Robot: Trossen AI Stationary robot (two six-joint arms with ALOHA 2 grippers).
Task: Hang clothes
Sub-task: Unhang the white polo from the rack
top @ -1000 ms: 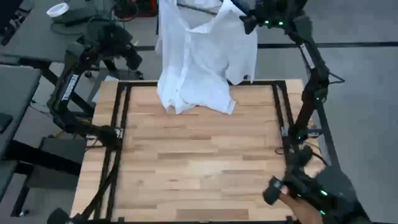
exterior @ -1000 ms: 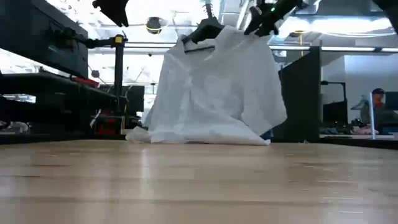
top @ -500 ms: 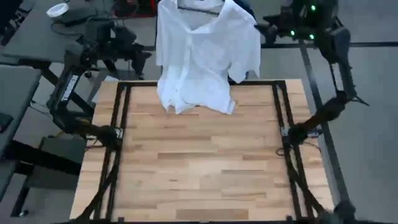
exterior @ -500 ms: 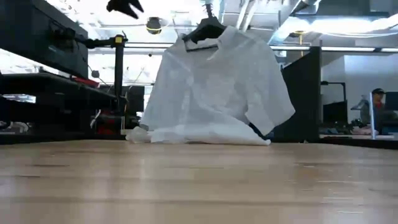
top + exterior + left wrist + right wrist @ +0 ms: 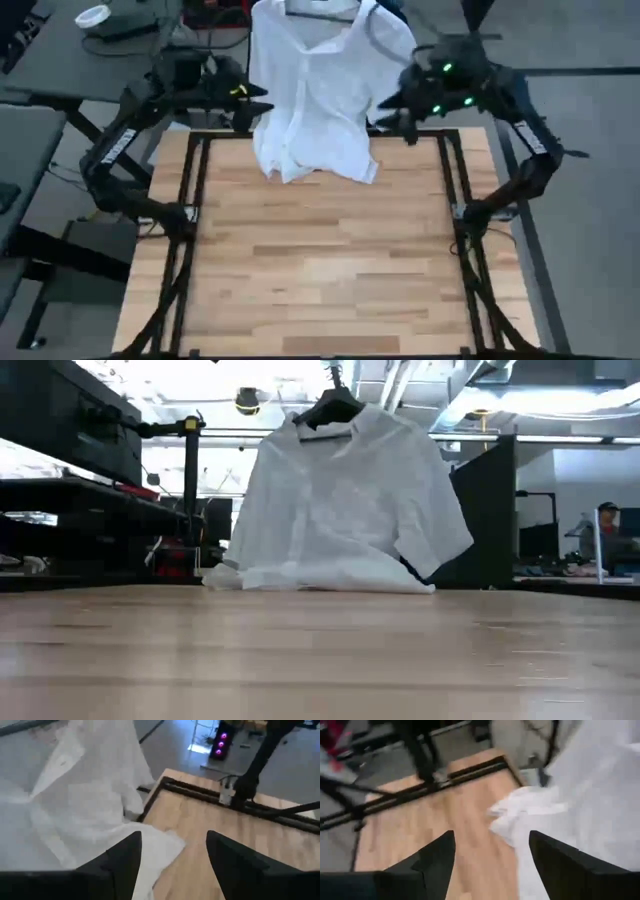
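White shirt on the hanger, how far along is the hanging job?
Looks done: the white shirt hangs from the dark hanger, though its hem bunches on the table. In hand: nothing; the left tool and right tool flank it, open and empty. No other garments show here.

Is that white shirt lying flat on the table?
No, the white shirt hangs from a dark hanger, with only its bottom hem bunched on the table.

At the centre of my overhead frame lies the light wooden slatted table (image 5: 320, 260), edged by a black metal frame (image 5: 196, 190). A white bowl (image 5: 92, 15) sits upper left.
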